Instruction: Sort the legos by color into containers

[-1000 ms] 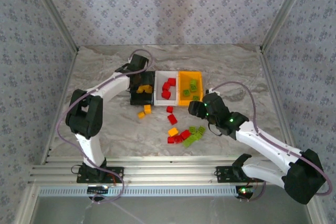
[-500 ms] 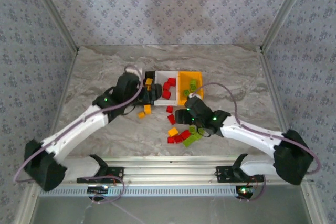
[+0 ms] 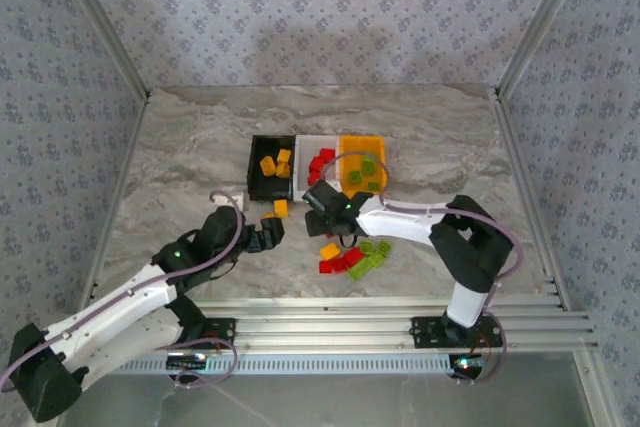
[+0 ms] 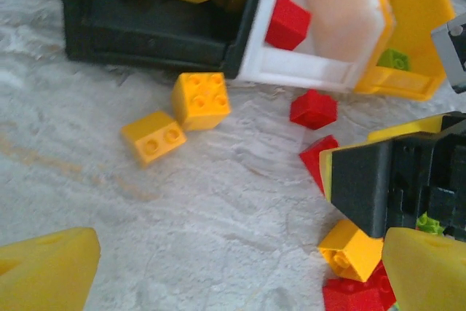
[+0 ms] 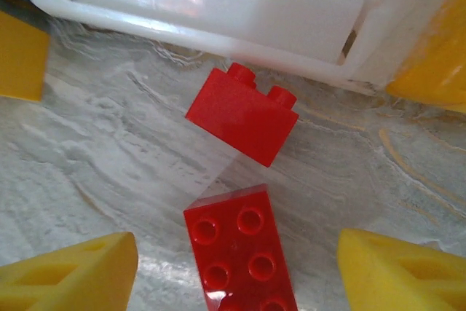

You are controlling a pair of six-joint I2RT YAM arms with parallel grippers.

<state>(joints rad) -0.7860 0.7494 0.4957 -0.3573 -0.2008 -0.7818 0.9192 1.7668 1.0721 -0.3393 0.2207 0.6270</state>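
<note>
Grey floral wallpaper walls boxing in marble-look surface, soft light washing over, aluminium rails running along near edge.

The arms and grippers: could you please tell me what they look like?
The left arm and right arm have white shells, black joints and small green lights. A thin lilac cable loops along each. The left gripper and right gripper have yellow, wedge-shaped fingers.

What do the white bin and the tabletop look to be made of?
White bin: glossy, slightly translucent plastic, going by the highlights on its moulded wall. Tabletop: marble-look surface with grey veining and a dull sheen; stone or printed laminate, cannot tell.
</note>
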